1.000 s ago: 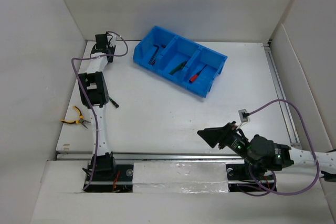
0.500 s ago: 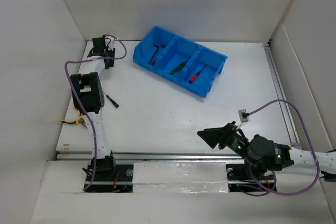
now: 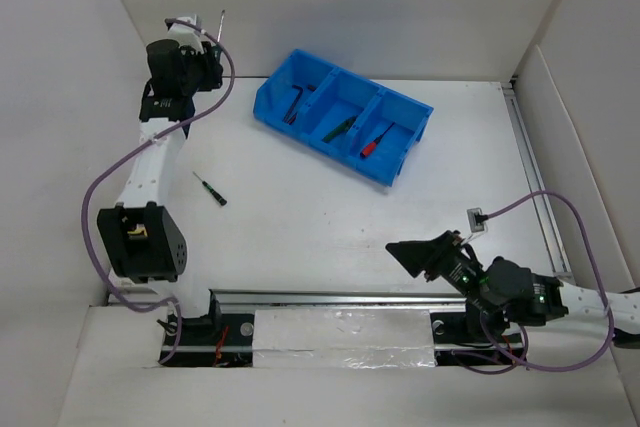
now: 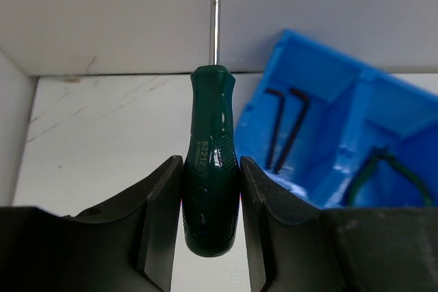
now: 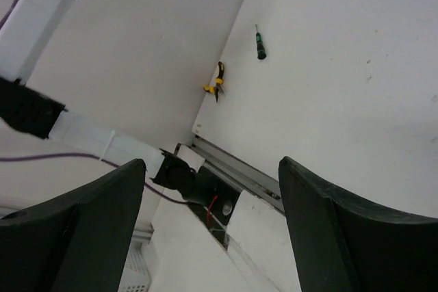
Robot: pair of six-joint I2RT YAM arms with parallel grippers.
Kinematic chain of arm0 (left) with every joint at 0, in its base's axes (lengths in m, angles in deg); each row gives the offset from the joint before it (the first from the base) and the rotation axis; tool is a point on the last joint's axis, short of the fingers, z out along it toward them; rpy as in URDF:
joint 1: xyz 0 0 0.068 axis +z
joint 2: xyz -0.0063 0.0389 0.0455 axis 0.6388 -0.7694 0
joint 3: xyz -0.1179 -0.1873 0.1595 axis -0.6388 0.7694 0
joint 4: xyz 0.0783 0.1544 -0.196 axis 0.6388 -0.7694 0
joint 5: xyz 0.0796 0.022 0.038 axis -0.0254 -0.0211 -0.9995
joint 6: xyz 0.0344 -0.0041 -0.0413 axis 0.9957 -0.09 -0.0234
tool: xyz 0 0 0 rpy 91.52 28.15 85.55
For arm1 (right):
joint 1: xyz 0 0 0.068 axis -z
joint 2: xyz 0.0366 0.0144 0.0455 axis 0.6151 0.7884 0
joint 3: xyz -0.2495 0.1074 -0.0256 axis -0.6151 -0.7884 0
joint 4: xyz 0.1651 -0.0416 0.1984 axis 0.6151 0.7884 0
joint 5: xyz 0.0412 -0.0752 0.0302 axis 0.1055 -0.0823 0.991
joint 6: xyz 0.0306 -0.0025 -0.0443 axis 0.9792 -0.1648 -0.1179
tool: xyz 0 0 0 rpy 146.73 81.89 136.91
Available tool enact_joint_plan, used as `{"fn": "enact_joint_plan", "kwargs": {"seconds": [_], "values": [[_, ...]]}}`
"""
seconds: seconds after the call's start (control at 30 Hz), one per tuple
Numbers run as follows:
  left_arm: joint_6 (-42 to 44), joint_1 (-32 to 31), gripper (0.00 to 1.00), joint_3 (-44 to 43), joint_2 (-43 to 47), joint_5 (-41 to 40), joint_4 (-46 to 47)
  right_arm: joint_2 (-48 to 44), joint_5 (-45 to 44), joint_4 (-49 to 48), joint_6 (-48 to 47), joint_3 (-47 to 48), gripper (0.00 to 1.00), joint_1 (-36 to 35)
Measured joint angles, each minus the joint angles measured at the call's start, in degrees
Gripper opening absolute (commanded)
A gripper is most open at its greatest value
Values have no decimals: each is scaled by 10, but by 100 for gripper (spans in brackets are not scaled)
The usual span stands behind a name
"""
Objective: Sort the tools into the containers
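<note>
The screwdriver [image 4: 210, 176] is dark green, the bin [image 4: 321, 66] bright blue, the hex keys [image 4: 292, 131] black.

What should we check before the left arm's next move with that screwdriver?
1. Left jaws clamped on green-handled screwdriver: ok.
2. Screwdriver over blue three-compartment plastic bin: not ok, it is left of the bin.
3. Compartment with red-handled screwdriver has room: ok.
4. Right jaws open, clear of bin: ok.
5. Everything binned: not ok; small dark screwdriver and yellow-handled pliers lie outside.
</note>
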Motion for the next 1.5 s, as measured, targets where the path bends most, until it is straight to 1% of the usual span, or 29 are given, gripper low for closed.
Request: {"fn": "enact_joint_plan", "kwargs": {"seconds": [0.13,0.2,0.27,0.33,0.4,0.43,0.5,0.6,0.7,0.8,0.9,0.93,1.0,1.03,1.13,1.3,1.37,1.5], "values": [[-75,-25,0,44,64,40,29,10,-43,18,17,13,85,0],[-105,-50,0,85,92,35,53,30,-63,28,28,28,86,0],[-119,-101,0,126,119,9,62,67,-80,36,35,58,87,0],[-126,-162,0,147,130,-1,66,110,-104,41,36,98,87,0],[-140,-212,0,174,136,19,92,154,-129,60,38,152,88,0],[-149,-224,0,195,143,33,108,172,-138,77,41,183,89,0],[-168,-228,0,236,158,58,137,197,-158,89,38,241,89,0],[-191,-217,0,280,174,81,177,206,-180,73,6,282,90,17],[-209,-209,0,307,182,106,218,220,-175,56,-34,301,91,78],[-219,-209,0,310,179,135,250,286,-115,38,-76,342,91,174],[-223,-217,0,310,171,163,292,386,-8,21,-96,405,91,292],[-223,-222,0,310,165,167,301,422,39,6,-100,420,91,339],[-222,-237,0,306,149,175,313,469,112,-38,-104,410,91,403],[-222,-245,0,301,136,179,315,481,145,-59,-106,390,91,427],[-222,-267,0,280,83,192,330,489,218,-70,-108,340,91,480],[-221,-293,0,267,17,193,337,492,284,-93,-117,335,91,552],[-220,-301,0,243,-14,191,335,479,302,-111,-119,327,91,579],[-219,-318,0,169,-91,183,334,439,327,-136,-122,295,91,628]]}}
